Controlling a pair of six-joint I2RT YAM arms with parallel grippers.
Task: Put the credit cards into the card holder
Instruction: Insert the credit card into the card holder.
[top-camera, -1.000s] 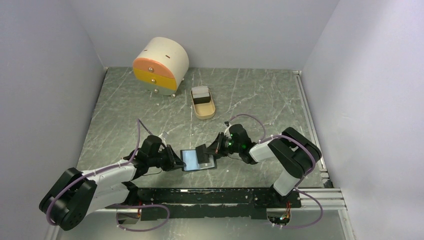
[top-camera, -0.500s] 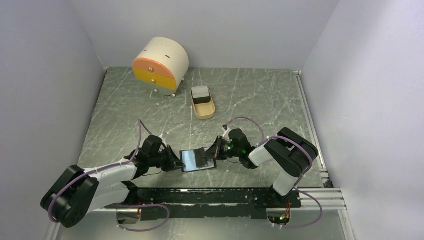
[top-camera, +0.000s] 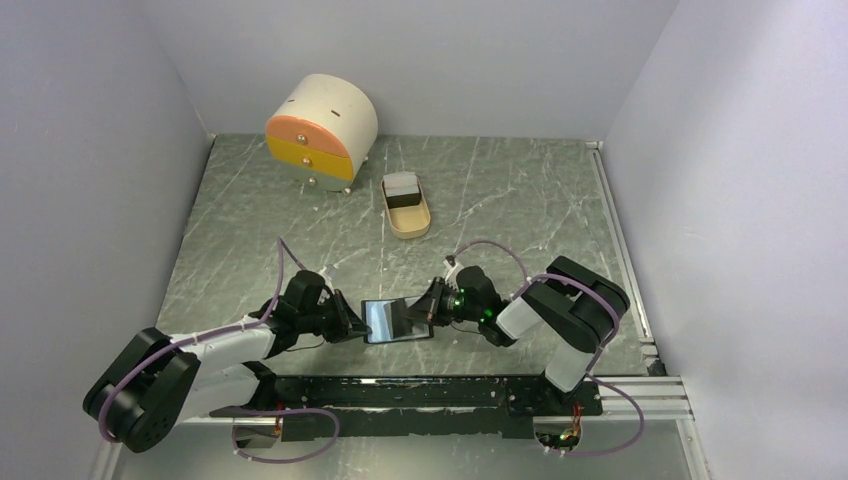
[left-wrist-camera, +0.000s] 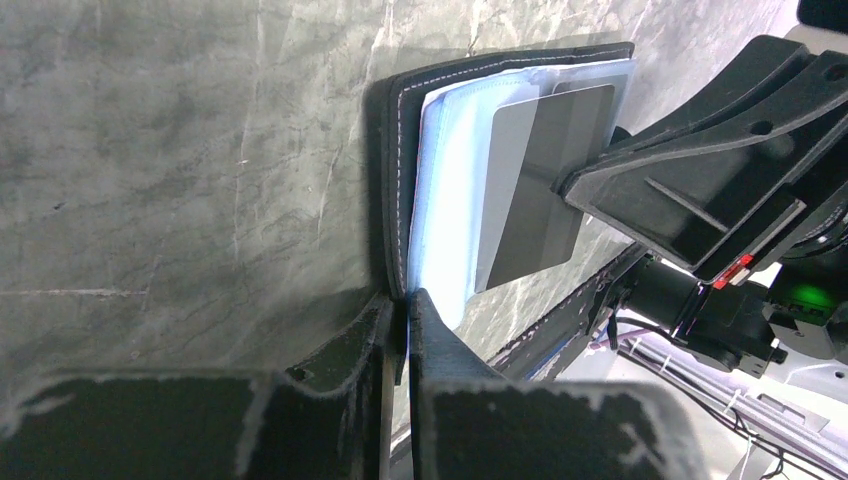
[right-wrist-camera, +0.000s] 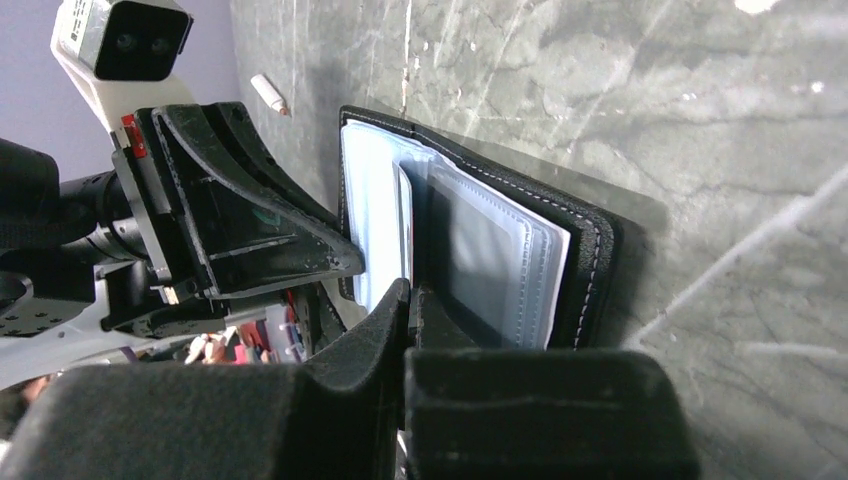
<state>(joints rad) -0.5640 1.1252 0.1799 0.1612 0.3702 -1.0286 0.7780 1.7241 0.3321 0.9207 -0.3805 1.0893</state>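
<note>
Mid-insertion: left gripper (left-wrist-camera: 405, 300) clamps the holder (left-wrist-camera: 393, 180) while right gripper (right-wrist-camera: 410, 292) grips a card (left-wrist-camera: 535, 190) (seemingly at a sleeve (left-wrist-camera: 450, 200)) that needs pushing in.

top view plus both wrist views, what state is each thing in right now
card holder: open on the table, blue side up
credit card: pinched over the open holder
left gripper: shut on the card holder's edge
right gripper: shut on the credit card
tray: cards stacked at its far end
drawer box: drawers closed
</note>
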